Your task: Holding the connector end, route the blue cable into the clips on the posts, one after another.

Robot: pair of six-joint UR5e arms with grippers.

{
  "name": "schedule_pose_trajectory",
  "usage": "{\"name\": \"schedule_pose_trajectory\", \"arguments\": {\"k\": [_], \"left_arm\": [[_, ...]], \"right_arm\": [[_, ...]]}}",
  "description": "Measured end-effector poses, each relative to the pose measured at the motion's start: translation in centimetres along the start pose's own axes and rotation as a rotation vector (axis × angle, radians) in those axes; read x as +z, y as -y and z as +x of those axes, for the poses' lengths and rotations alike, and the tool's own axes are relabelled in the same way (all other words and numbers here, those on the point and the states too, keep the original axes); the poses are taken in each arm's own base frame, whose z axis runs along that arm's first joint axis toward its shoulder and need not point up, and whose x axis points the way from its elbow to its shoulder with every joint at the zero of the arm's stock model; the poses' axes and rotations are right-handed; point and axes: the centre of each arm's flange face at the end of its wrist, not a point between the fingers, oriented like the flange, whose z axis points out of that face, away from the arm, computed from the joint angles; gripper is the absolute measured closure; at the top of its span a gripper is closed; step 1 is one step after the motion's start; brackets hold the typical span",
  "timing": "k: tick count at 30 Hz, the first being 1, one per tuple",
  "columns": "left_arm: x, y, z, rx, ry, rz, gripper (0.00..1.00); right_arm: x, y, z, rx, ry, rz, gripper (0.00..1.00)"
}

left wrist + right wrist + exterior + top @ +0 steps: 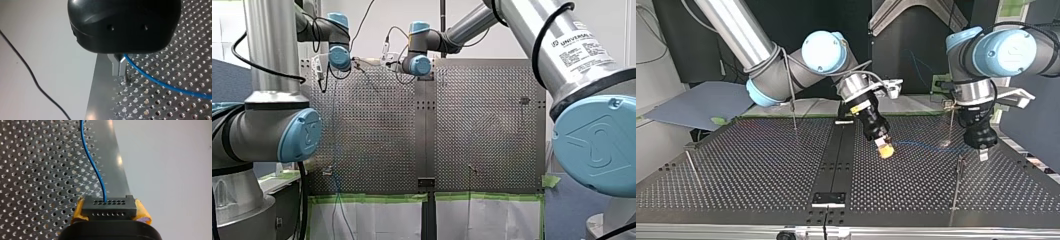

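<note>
Clamped shut, the jaws of my right gripper (110, 213) held the black connector (108, 206) between yellow pads (143, 213). The jaws of my left gripper (119, 71) were closed as well, their metal fingers (115, 65) pressed together with the blue cable (160, 83) coming out where they met. In the top view the perforated table (751, 165) filled the lower half, split by a dark centre strip (836, 155). My right arm (771, 75) reached in from 11 o'clock and past that strip, so its gripper hung tilted just to the 3 o'clock side of centre, pads close above the plate. My left arm (1006, 50) reached in from 2 o'clock and pointed its black gripper straight down near the table's 3 o'clock edge. A thin post (956, 190) stood near that gripper, at about 8 o'clock of its fingertips. A far post (794, 114) stood at 10 o'clock of the right gripper, and an edge post (692, 170) stood near the table's 9 o'clock side. The clips on them were too small to make out. From the connector the cable ran toward 3 o'clock, low over the holes, to the left gripper's fingertips. In the right wrist view it left one hole in the connector's face and curved away ahead of the gripper. In the left wrist view it led sideways from the fingers over the plate.
</note>
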Motion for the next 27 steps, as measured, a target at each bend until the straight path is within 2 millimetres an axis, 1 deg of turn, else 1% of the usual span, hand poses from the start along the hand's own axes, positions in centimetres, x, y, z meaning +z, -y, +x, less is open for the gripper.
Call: {"name": "schedule_pose_trajectory", "arguments": {"k": [3,6,11,21,27], "left_arm": [[0.4,-0.3,-0.2,-0.009,0.004,-0.003,1.0],[0.8,-0.4,0.4,-0.009,-0.008,-0.001,1.0],[1.4,-0.4,1.3,-0.007,-0.024,0.022,1.0],[2.1,-0.5,0.9,-0.021,-0.008,0.038,1.0],[2.8,-0.7,1.0,-0.018,-0.009,0.032,1.0]], "right_arm": [[0.2,-0.3,-0.7,0.004,0.007,-0.003,1.0],[0.6,-0.4,-1.2,0.011,0.009,-0.001,1.0],[1.2,-0.6,-1.2,0.022,0.001,0.007,1.0],[1.8,-0.6,-1.5,0.034,0.002,0.035,1.0],[2.0,-0.8,-2.6,0.035,0.014,0.044,1.0]]}}
